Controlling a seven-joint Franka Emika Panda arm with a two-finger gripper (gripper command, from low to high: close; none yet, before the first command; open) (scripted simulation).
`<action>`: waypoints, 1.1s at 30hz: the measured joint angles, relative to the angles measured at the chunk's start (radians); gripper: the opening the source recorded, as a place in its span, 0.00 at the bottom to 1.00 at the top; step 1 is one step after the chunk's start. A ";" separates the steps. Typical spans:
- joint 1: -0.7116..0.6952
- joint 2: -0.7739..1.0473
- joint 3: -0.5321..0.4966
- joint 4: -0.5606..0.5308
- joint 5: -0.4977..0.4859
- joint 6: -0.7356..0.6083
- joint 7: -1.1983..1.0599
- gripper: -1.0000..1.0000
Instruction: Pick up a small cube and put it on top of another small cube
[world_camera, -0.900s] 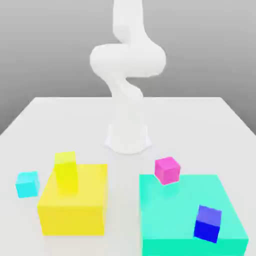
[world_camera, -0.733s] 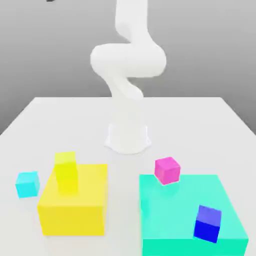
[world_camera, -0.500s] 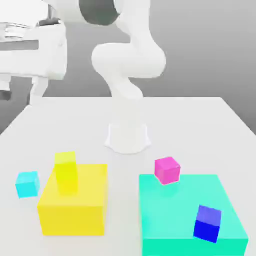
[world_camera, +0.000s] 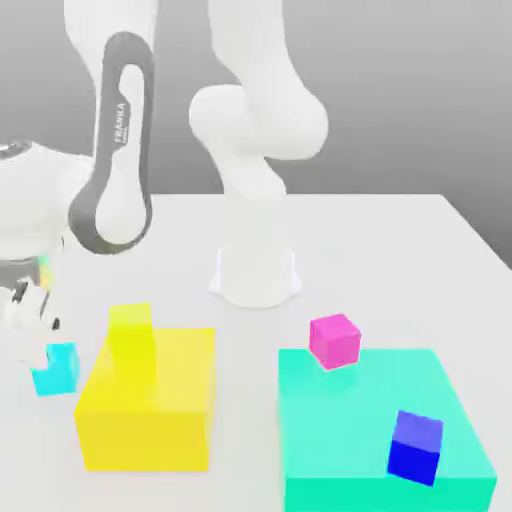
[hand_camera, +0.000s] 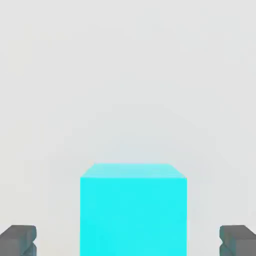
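The small cyan cube (world_camera: 57, 369) rests on the white table at the exterior view's left, partly covered by my hand. My gripper (world_camera: 36, 342) hangs just over it, open. In the hand view the cyan cube (hand_camera: 133, 210) lies between the two dark fingertips (hand_camera: 19, 240), with a clear gap on each side. The small magenta cube (world_camera: 334, 340) stands by the far edge of the flat turquoise block, well away to the exterior view's right.
A big yellow block (world_camera: 150, 415) with a small yellow cube (world_camera: 131, 342) on it stands right beside the cyan cube. The flat turquoise block (world_camera: 360, 400) carries a dark blue cube (world_camera: 415, 447). The arm's base (world_camera: 256, 276) stands behind them.
The arm has swung down into the exterior view's left side, and the hand has dropped to the cyan cube. None of the blocks has moved.
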 joint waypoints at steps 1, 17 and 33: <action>-0.019 0.029 0.022 0.006 0.016 0.023 -0.012 0.00; 0.072 -0.200 -0.027 0.052 -0.206 -0.185 0.087 0.00; 0.754 -0.230 0.334 0.422 -0.247 -0.612 -0.110 0.00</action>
